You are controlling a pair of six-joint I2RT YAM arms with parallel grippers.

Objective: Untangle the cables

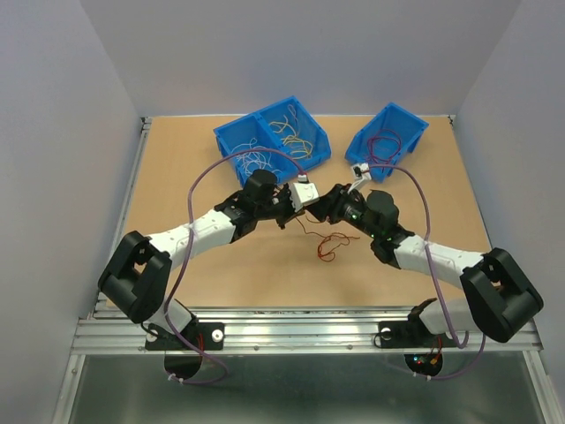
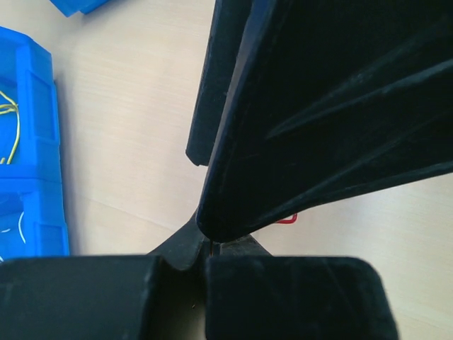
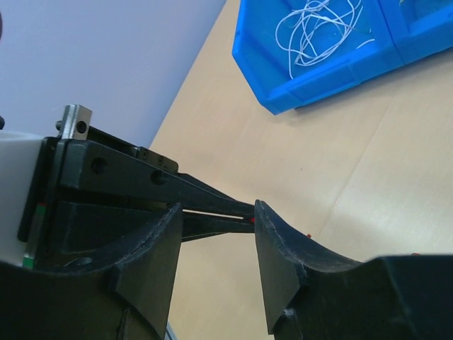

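Right gripper (image 3: 216, 210), jaws parted, straddles left gripper (image 3: 249, 215), clamped on a red cable (image 3: 251, 220) just above the red tangle (image 1: 331, 246). Seemingly mid-separation; next needs a grasp lower down.

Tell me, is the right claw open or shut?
Open: the right gripper shows the left gripper's fingertips between its two black fingers.

— What sits at the far side of the counter (image 1: 177, 190)?
— A wide blue bin (image 1: 228, 141) with two compartments, left of centre. A smaller blue bin (image 1: 413, 131) lies to its right, apart from it and turned at an angle.
— And on the near side?
— A metal rail (image 1: 300, 329) runs along that edge. Plain grey walls (image 1: 291, 53) close in the left, far and right sides.
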